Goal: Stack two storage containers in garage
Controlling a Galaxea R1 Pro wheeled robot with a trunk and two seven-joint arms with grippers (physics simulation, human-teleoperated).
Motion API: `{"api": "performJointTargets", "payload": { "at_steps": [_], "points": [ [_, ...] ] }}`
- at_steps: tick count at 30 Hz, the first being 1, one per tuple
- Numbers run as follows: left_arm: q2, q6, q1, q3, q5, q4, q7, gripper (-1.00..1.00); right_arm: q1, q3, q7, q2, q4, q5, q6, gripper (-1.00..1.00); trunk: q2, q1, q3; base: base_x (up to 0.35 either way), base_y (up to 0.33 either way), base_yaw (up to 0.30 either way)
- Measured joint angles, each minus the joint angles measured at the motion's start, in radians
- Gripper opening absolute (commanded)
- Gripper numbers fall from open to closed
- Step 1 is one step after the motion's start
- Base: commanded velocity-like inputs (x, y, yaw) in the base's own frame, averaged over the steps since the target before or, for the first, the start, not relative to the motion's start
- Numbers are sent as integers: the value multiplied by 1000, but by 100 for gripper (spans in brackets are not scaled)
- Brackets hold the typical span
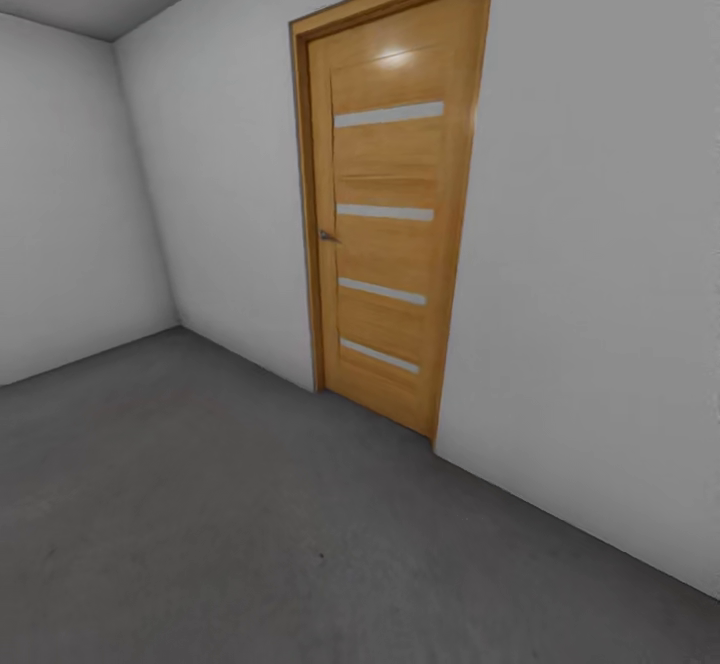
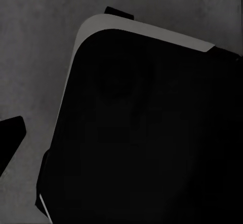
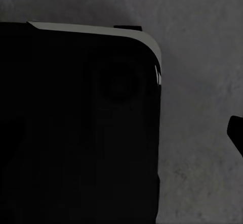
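We face a corner of the garage: matte pale grey walls [image 1: 600, 244] meet a dark, mottled concrete floor [image 1: 250, 524] along a clean straight seam. Set in the wall ahead is a shut door [image 1: 385, 224] of warm wood, its grain laid in horizontal bands, with four narrow pale strips across it and a small metal handle [image 1: 327, 236] at its left edge; a slightly darker wooden frame [image 1: 300, 194] surrounds it. The floor runs bare and flat from our feet to both walls, so there is wide room to roll forward and to the left, where the side wall [image 1: 60, 194] closes the corner. Our wrist views look down instead: each shows the same blotchy grey concrete, and over it a large black body with rounded corners and a thin pale edge, [image 2: 152, 133] in the left wrist view and [image 3: 76, 133] in the right, which we take to be part of our own machine. A dark wedge pokes in at the border of each wrist picture, too little to identify. Whether either gripper is apart or together we cannot tell. Neither bin can be placed from these views.
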Motion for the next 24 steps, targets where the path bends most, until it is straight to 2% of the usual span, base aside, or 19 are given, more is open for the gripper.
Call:
{"api": "performJointTargets", "payload": {
  "at_steps": [8,12,15,24],
  "points": [
    [0,4,0,0,0,0,0,100,0,0,0,0,0,1,0,100,0,0,0,295,226,-293],
    [4,1,0,1,1,0,0,100,0,0,-1,0,0,19,-1,100,0,0,0,295,216,-293],
    [6,2,0,1,1,0,0,100,0,0,-3,1,1,42,-1,100,0,0,0,312,141,-82],
    [7,7,0,1,1,0,0,100,0,-1,-2,-2,1,49,-2,100,0,0,0,320,104,-14]
  ]
}}
